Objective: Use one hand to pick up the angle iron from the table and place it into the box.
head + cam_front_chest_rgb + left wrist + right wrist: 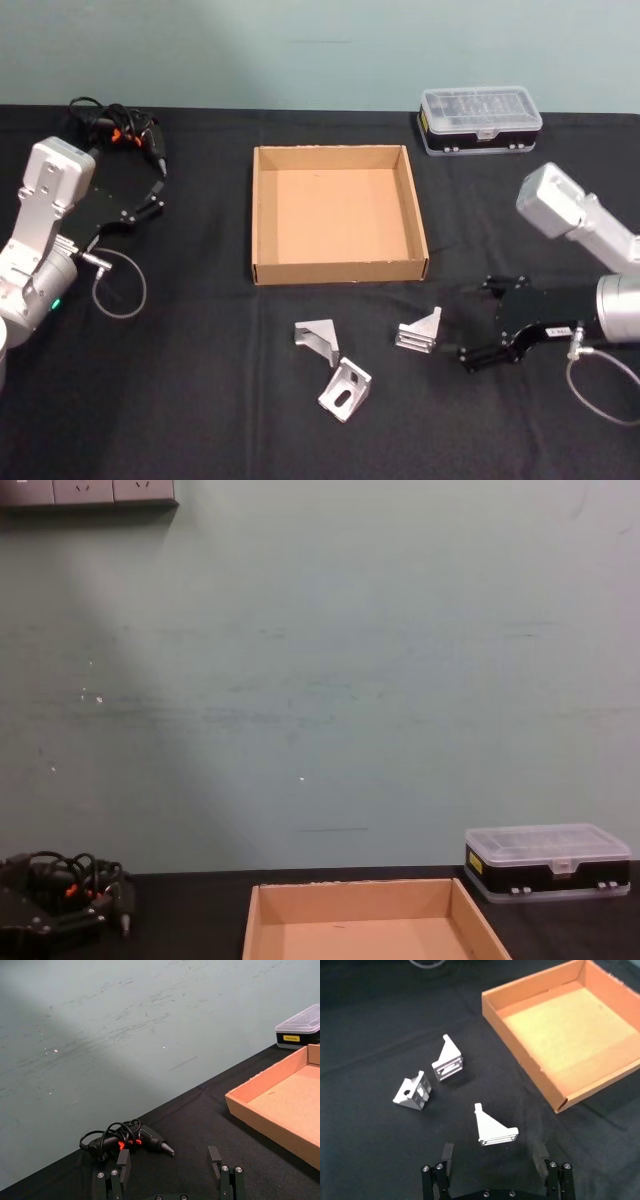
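Three silver angle irons are seen on the black table, in front of the tan cardboard box, none of them inside it. The rightmost angle iron is stood on one flange with its triangular web upright, just ahead of the right gripper. That gripper is held low over the table with its jaws spread wide and nothing between them. In the right wrist view the bracket is seen a little in front of the two fingertips, apart from both. The middle angle iron and the front angle iron are set farther to the robot's left, close to one another but not touching. The box is shown open-topped with a bare floor. A black plastic case with a clear lid is placed behind the box's right corner, near the wall. The left gripper is held at the left side of the table, well apart from the brackets, with its jaws parted and empty. A black corded hand tool with orange accents is laid beyond it.
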Robot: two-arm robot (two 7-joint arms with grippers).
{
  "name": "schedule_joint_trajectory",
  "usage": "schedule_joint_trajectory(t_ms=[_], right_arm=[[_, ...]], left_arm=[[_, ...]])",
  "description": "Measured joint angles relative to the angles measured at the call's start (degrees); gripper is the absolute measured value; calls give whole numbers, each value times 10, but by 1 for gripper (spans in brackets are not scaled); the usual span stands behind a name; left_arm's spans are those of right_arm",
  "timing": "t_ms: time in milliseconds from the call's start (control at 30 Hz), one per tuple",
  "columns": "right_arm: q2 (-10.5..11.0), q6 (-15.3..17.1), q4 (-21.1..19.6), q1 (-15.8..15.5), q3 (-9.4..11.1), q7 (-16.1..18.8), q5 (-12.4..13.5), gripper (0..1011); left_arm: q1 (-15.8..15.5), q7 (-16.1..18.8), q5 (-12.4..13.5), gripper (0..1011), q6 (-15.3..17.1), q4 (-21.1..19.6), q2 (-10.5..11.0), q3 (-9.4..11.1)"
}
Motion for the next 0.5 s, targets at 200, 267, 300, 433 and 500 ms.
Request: schedule_joint_trajectory(t_ms=[200,267,300,433,500], right_arm=[[-4,-3,6,5,-18,-9,-10,1002],[-5,-6,8,8,-24,-12,-12,1003],[-6,-6,9,9,-25,-12,-12,1003],[-9,-9,14,15,-31,-14,-14,1002],[-11,-10,17,19,-34,-15,-14,1003]], left_arm=[[0,0,0,1000,0,0,0,0],[0,0,0,1000,0,0,0,0],[0,0,0,1000,0,0,0,0],[0,0,0,1000,0,0,0,0],[0,0,0,1000,0,0,0,0]])
